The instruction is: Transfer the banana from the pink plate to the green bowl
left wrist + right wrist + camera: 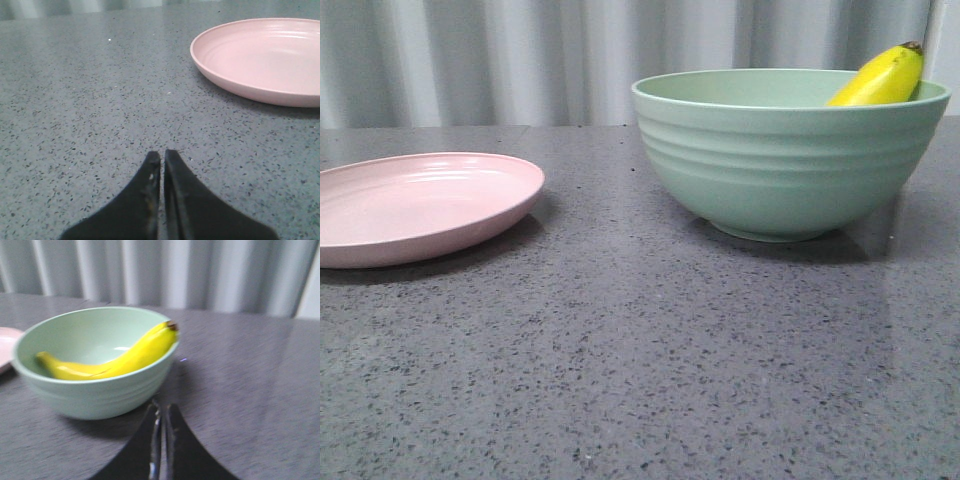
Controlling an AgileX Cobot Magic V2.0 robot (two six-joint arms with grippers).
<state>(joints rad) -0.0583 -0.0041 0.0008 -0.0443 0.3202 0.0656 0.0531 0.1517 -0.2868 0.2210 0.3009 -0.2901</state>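
Note:
The yellow banana (882, 78) lies inside the mint-green bowl (786, 160) on the right of the table, its dark stem end sticking up over the far right rim. In the right wrist view the banana (120, 360) curves along the inside of the bowl (95, 390). The pink plate (415, 205) sits empty at the left, and it also shows in the left wrist view (265, 60). My left gripper (161, 156) is shut and empty above bare table, short of the plate. My right gripper (162, 407) is shut and empty, just outside the bowl's wall. Neither gripper shows in the front view.
The grey speckled table (640, 360) runs wide in front of the plate and bowl. A pale corrugated wall (570, 50) stands behind the table.

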